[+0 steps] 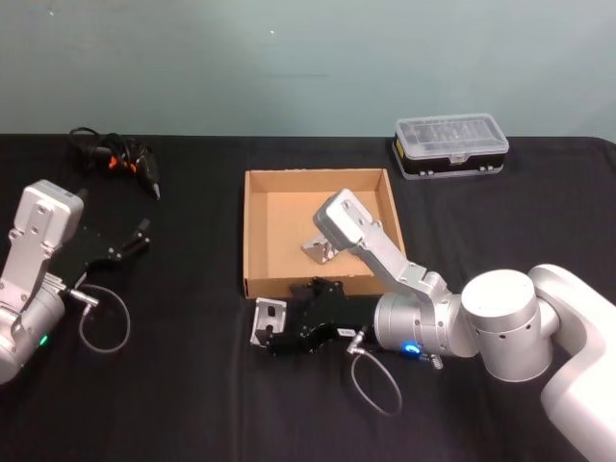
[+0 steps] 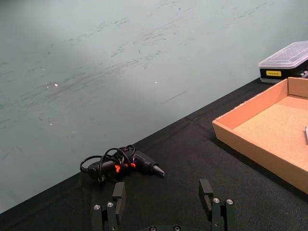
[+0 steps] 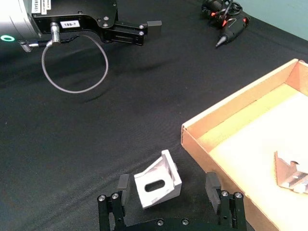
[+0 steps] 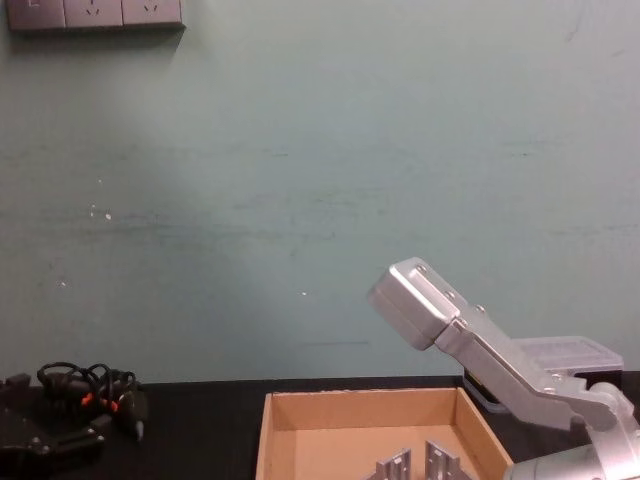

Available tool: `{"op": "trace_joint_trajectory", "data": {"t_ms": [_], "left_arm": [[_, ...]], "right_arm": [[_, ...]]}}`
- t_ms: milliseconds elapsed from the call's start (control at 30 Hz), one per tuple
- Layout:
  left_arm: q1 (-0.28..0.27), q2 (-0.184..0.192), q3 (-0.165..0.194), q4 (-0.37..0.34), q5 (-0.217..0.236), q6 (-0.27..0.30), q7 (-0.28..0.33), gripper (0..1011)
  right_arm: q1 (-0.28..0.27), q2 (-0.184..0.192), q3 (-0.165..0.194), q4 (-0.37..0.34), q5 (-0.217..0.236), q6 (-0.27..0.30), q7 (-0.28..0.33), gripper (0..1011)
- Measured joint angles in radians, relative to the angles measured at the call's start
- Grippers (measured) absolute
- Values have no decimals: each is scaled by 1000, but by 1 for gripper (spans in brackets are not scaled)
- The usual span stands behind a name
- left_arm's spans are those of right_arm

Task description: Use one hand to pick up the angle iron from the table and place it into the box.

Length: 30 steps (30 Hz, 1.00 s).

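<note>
A silver angle iron [image 1: 268,320] lies on the black table [image 1: 183,395] just outside the near left corner of the tan cardboard box [image 1: 252,231]. My right gripper [image 1: 286,332] is low over it and open. In the right wrist view the angle iron [image 3: 158,180] sits between the spread fingers [image 3: 124,186], nearer to one of them. Another angle iron [image 1: 318,250] rests inside the box, also seen in the chest view as angle iron [image 4: 415,465]. My left gripper [image 1: 135,239] hovers open and empty at the table's left.
A black glue gun with a coiled cord [image 1: 120,159] lies at the back left. A black plastic case with a clear lid [image 1: 450,146] stands behind the box to the right. A cable loop [image 1: 375,380] hangs off my right wrist.
</note>
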<state>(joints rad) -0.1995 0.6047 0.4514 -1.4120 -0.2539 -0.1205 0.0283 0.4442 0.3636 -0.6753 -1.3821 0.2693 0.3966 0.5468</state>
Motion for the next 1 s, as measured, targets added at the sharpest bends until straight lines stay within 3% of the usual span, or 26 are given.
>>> {"op": "trace_joint_trajectory", "data": {"t_ms": [133, 367, 1000], "left_arm": [[0, 0, 0, 0, 0, 0, 0, 1000], [0, 0, 0, 0, 0, 0, 0, 1000], [0, 0, 0, 0, 0, 0, 0, 1000]], "right_arm": [[-1, -3, 0, 0, -2, -1, -3, 994], [-5, -10, 5, 1, -2, 0, -9, 837], [-1, -16, 7, 15, -3, -8, -5, 204]]}}
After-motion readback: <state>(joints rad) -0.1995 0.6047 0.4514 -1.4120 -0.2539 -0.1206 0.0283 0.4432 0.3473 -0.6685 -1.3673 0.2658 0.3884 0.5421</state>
